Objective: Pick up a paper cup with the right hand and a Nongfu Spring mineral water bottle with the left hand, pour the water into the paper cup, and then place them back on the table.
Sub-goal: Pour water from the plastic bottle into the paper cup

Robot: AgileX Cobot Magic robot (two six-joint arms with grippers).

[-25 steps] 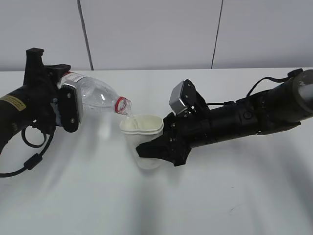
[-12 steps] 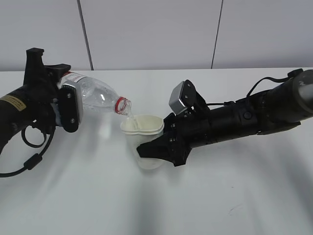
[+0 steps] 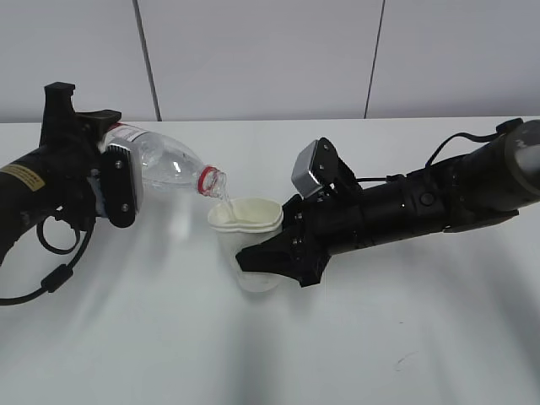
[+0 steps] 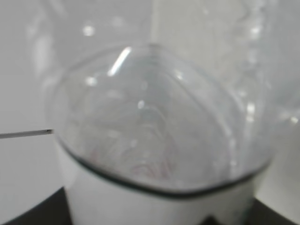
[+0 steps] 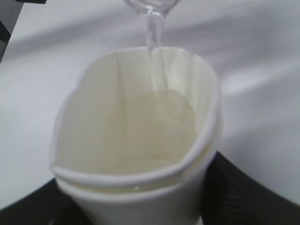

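Mid-pour: water is streaming from the bottle into the cup, so keep the tilt gentle.

The left claw (image 3: 118,181) is clamped on the Nongfu Spring mineral water bottle (image 3: 164,164), tipped nearly flat with its mouth just over the rim. The right claw (image 3: 270,257) squeezes the paper cup (image 3: 245,221) out of round, held low over the surface (image 3: 337,354). I'd stop before it brims and ease that squeeze; both arms reach in low from opposite sides.
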